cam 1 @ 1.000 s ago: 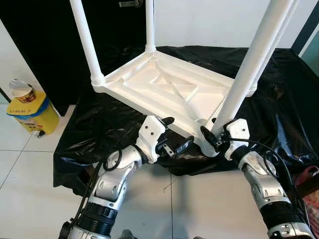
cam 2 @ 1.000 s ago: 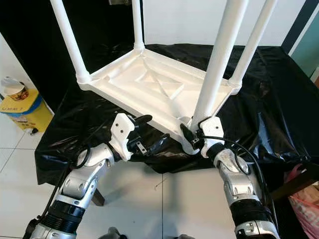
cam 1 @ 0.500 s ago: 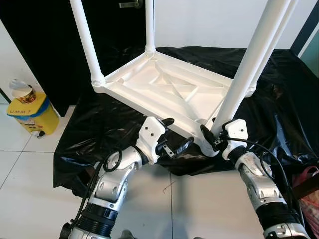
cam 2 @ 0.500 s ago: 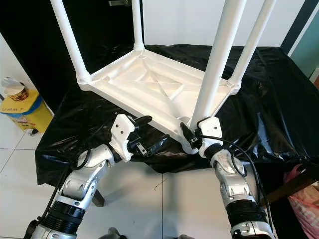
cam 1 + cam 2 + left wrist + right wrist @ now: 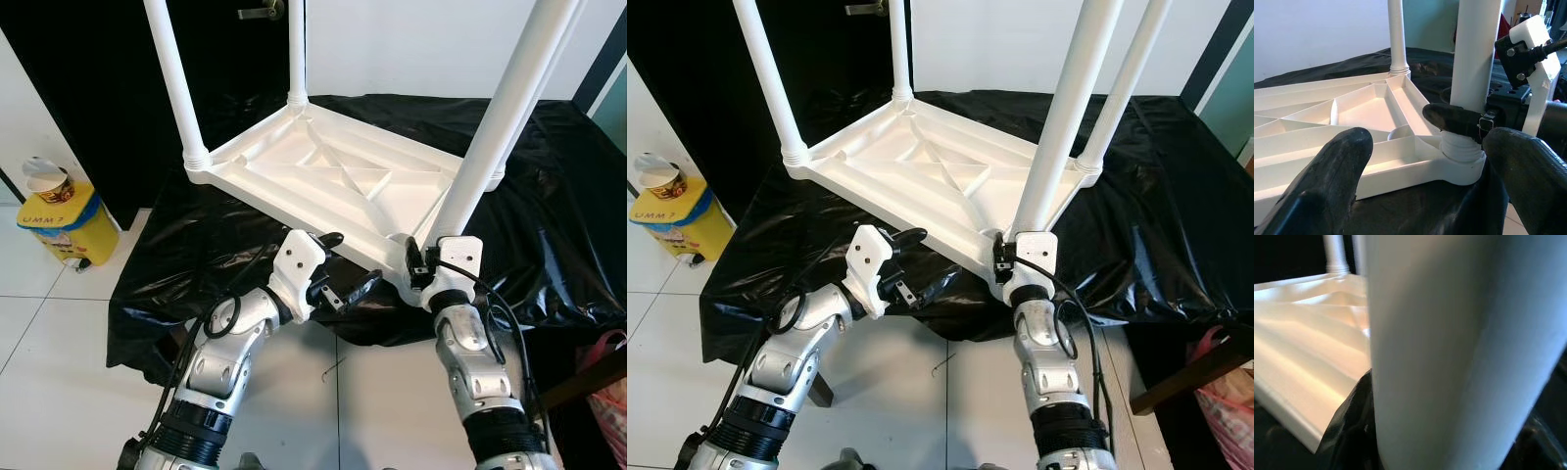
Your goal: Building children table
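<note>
In the left eye view, the white children's table (image 5: 333, 181) lay upside down on a black plastic sheet (image 5: 549, 196), its legs pointing up. The near right leg (image 5: 500, 117) rose from the table's nearest corner. The right gripper (image 5: 423, 269) was clamped on the base of that leg, right at the corner socket. The left gripper (image 5: 343, 272) hovered just beside the table's near edge, left of that corner, with its fingers spread and nothing between them. A yellow bin (image 5: 61, 223) with a paper cup (image 5: 45, 179) on top stood on the tiled floor, well apart from the table, on the robot's left.

The right eye view showed the same layout, with the right gripper (image 5: 1007, 257) closed around the leg's foot at the table's corner.

In the left wrist view, two blurred black fingers (image 5: 1327, 191) stood wide apart before the table's ribbed underside, and one finger of the right gripper (image 5: 1452, 120) pressed against the threaded base of the leg.

In the right wrist view, the near right leg (image 5: 1459, 347) sat pressed close, with the table's underside (image 5: 1308, 352) beside it.
</note>
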